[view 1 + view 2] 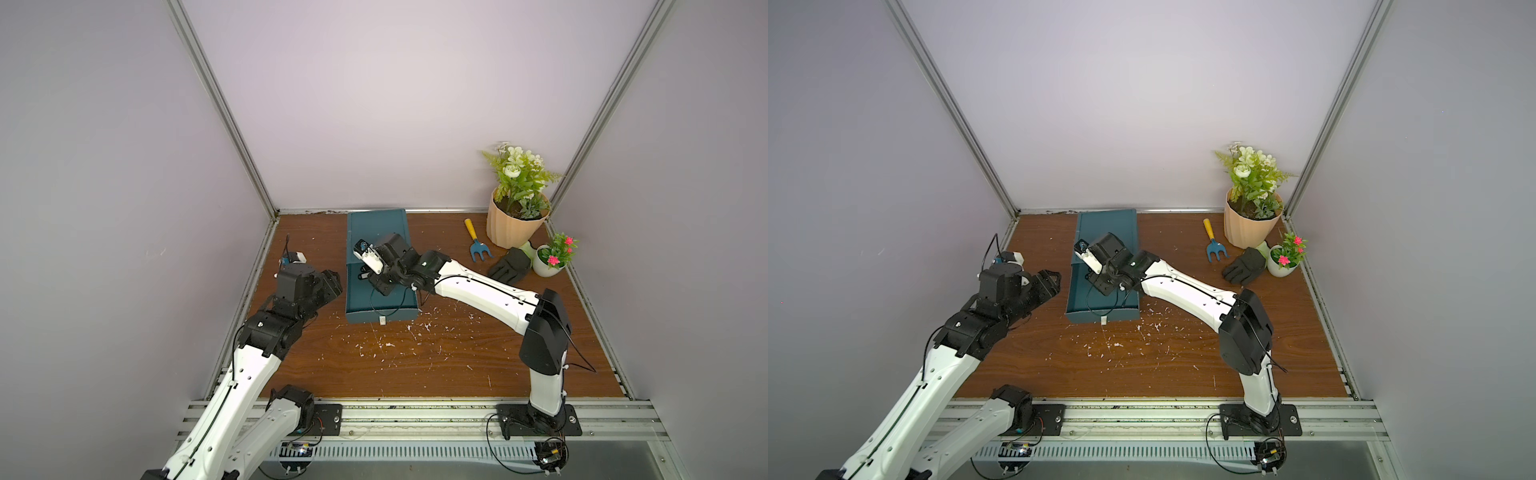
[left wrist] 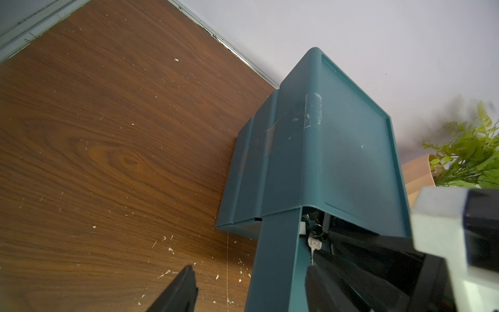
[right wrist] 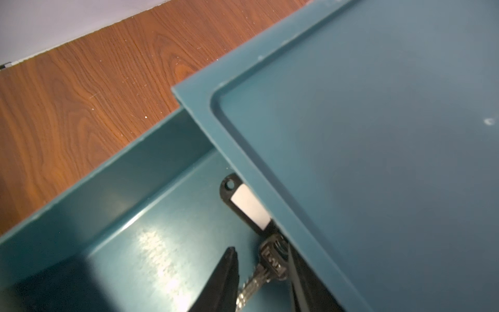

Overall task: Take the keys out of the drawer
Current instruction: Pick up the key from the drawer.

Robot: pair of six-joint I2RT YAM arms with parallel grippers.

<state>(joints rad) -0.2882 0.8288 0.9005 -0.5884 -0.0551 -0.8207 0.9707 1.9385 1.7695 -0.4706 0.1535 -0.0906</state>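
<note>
Right claw [image 3: 260, 259] lowered into the pulled-out drawer [image 3: 121, 175], black fingers [image 3: 229, 275] partly spread and straddling the keys [image 3: 266, 266]; blade close against one finger, head close against the other, true pinch not discernible. Keys shown as a silver key on a ring with a black tag [image 3: 243, 201] bearing a white label, inside the drawer at its inner end, tag partly tucked beneath the front lip of the cabinet [image 3: 378, 135]. Seen also in the left wrist view, just inside the drawer's side wall, below the cabinet's edge.

Left claw [image 1: 1054, 282] spread wide and empty, poised just beside the drawer's left wall, over the counter [image 1: 1142, 365].

Drawer and cabinet both teal, set mid-counter with the cabinet's rear against the back wall and the drawer drawn toward the robot; small white tab [image 1: 381, 320] on the drawer front. Right arm stretched diagonally across the counter from its base at the near right; left arm reaching from the near left.

Grouped in the far right corner, well apart from the drawer: blue-and-yellow garden fork [image 1: 476, 245] lying flat, black glove [image 1: 511, 266] beside it, ribbed peach pot [image 1: 509, 228] with green foliage and white blooms, small white pot [image 1: 544, 268] with pink flowers. White flecks scattered over the wood-grain counter in front of the drawer.
</note>
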